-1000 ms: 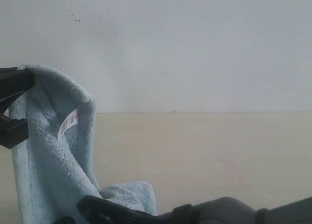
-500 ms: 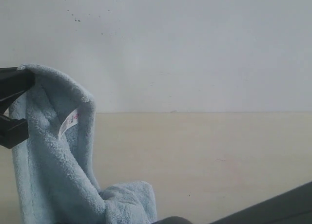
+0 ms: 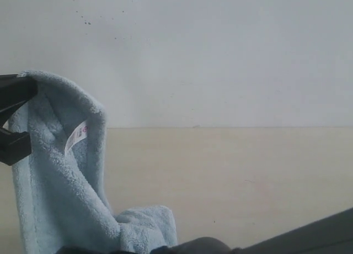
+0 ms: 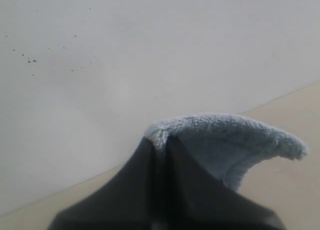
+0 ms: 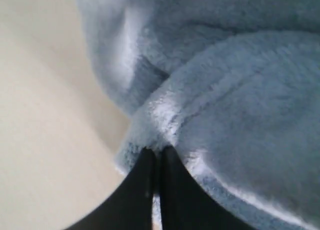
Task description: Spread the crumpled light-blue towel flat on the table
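We see the towel (image 3: 60, 199) hanging over the table (image 3: 248, 176), far left, its top edge pinched in the left gripper (image 4: 159, 146), a lower fold's edge pinched in the right gripper (image 5: 156, 157).

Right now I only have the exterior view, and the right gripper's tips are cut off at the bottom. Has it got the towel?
Observer: Yes. The right wrist view shows the right gripper shut, its tips pinching the towel at its edge.
Operator: And is the left one's grip solid?
Observer: The left wrist view shows the left gripper shut on a fold of towel, with the pile poking out past its tips.
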`<state>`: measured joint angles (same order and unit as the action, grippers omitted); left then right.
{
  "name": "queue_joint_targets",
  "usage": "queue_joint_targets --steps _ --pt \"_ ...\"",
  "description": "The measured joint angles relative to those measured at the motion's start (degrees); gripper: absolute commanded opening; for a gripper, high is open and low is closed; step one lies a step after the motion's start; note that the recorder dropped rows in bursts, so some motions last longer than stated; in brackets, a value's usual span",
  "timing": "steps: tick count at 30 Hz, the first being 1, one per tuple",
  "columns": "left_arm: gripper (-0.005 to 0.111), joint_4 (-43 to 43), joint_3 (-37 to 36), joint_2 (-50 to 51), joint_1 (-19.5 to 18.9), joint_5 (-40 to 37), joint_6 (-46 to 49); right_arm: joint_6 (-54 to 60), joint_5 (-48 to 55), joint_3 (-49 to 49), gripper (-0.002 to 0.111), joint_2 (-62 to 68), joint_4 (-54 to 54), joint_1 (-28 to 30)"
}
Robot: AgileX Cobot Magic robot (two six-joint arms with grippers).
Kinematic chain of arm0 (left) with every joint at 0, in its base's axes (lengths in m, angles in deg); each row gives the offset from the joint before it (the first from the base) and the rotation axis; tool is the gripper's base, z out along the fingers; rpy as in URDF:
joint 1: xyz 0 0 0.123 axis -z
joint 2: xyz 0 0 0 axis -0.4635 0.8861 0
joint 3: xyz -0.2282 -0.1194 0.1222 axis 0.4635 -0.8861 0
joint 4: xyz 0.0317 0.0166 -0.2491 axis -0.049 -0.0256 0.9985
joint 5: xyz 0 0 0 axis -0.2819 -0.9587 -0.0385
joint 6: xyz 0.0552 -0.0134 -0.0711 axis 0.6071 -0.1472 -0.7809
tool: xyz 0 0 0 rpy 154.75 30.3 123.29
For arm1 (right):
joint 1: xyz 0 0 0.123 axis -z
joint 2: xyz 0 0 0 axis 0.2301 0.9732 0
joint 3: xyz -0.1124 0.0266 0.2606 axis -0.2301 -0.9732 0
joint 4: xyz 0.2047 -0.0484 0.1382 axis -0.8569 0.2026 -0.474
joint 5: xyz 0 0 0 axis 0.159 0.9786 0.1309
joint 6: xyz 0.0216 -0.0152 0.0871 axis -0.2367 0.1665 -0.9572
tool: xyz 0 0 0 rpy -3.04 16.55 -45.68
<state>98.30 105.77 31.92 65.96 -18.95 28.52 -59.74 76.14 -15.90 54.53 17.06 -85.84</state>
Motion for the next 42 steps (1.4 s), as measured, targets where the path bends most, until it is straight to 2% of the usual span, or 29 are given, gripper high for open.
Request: queue_joint_targets --steps 5,9,17,23,30,33,39,42 --pt "0.004 0.00 0.00 0.00 0.00 2.24 0.00 -2.77 9.01 0.00 0.000 -7.13 10.47 0.00" --pt "0.004 1.23 -0.15 0.00 0.00 2.96 0.05 -4.83 14.11 0.00 0.000 -13.74 14.91 3.16" --pt "0.004 3.09 -3.07 0.02 0.00 11.80 0.31 -1.88 20.00 -0.86 0.000 -26.50 16.13 18.46" --pt "0.004 2.13 -3.06 0.02 0.00 8.36 -3.88 7.33 26.19 -2.01 0.000 -34.65 15.25 28.45" --pt "0.004 1.20 -3.06 -0.24 0.00 7.13 -1.98 16.92 29.19 -2.37 0.000 -40.17 15.10 46.59" --pt "0.004 1.20 -3.06 -1.26 0.00 7.27 -1.90 17.72 28.47 -2.37 0.000 -41.50 14.13 52.20" --pt "0.004 1.87 -3.06 -1.52 0.00 1.73 -1.76 19.07 28.34 -2.37 0.000 -41.79 13.15 54.92" --pt "0.004 5.85 -3.06 -1.52 0.00 2.61 -1.66 18.49 30.05 -2.37 0.000 -41.12 17.39 54.92"
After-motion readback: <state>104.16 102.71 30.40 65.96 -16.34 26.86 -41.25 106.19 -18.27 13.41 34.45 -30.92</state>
